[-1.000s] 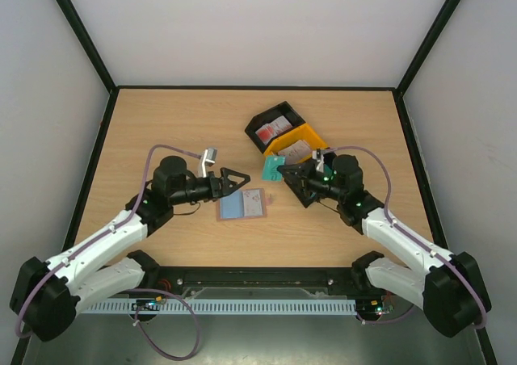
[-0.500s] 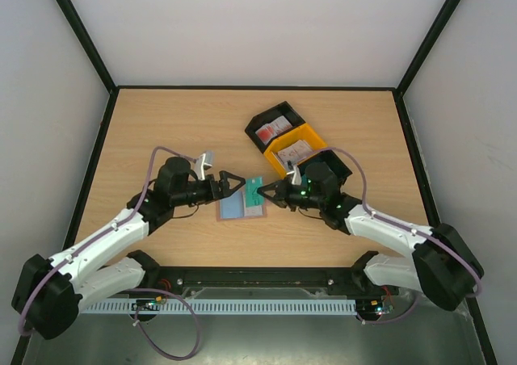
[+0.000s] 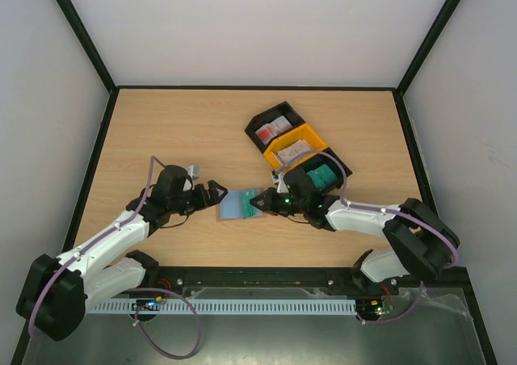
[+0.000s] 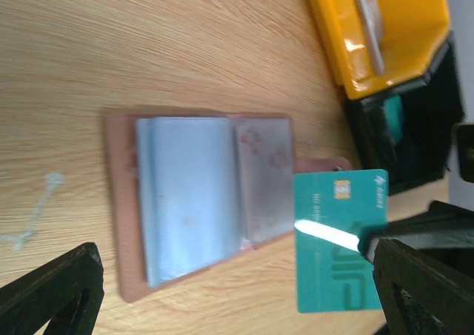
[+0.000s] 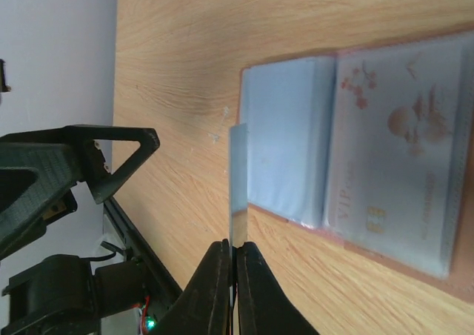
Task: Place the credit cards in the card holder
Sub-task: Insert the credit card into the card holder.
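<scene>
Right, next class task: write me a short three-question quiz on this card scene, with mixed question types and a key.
1. True or false: the left gripper is open and holds nothing.
2. What colour is the card in the right gripper? A white, B teal, C yellow.
3. Is the card holder lying open or folded shut?
Key: 1 true; 2 B; 3 open.
</scene>
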Tool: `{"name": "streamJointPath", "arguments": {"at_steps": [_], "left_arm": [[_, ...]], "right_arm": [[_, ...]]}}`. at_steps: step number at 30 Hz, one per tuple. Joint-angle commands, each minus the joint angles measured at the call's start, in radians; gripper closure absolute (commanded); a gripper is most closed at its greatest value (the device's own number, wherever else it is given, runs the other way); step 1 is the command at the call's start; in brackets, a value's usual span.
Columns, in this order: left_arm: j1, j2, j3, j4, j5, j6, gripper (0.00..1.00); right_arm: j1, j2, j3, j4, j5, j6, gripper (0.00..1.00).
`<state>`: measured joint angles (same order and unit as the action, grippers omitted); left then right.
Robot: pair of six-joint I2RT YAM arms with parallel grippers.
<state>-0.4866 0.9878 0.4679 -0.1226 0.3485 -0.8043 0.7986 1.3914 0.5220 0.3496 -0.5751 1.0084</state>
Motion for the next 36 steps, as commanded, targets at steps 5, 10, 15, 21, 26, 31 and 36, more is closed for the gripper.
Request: {"name": "streamJointPath", "arguments": {"at_steps": [5, 10, 15, 21, 26, 31, 36], "left_arm": [[0.049, 0.035, -0.015, -0.083, -0.088, -0.009, 0.0], [0.054, 0.079, -0.015, -0.068, -0.066, -0.009, 0.1], [0.054, 0.117, -0.01, -0.044, -0.04, -0.004, 0.28], [0.054, 0.16, -0.011, -0.007, -0.012, 0.003, 0.47], [0.054, 0.213, -0.004, 0.028, 0.021, 0.018, 0.53], [0.054, 0.247, 0.01, 0.045, 0.04, 0.03, 0.59], [0.054, 0.281, 0.01, 0.064, 0.057, 0.034, 0.63]], "right_arm": [[0.016, 0.1, 0.11, 0.005, 0.024, -0.1, 0.98], [0.016, 0.171, 0.146, -0.025, 0.06, -0.123, 0.98], [0.017, 0.2, 0.152, -0.043, 0.101, -0.125, 0.98], [0.016, 0.193, 0.139, -0.041, 0.21, -0.053, 0.98], [0.017, 0.229, 0.146, 0.0, 0.168, -0.047, 0.98], [0.017, 0.261, 0.141, 0.023, 0.159, -0.032, 0.98], [0.016, 0.275, 0.129, 0.043, 0.149, -0.018, 0.98]]}}
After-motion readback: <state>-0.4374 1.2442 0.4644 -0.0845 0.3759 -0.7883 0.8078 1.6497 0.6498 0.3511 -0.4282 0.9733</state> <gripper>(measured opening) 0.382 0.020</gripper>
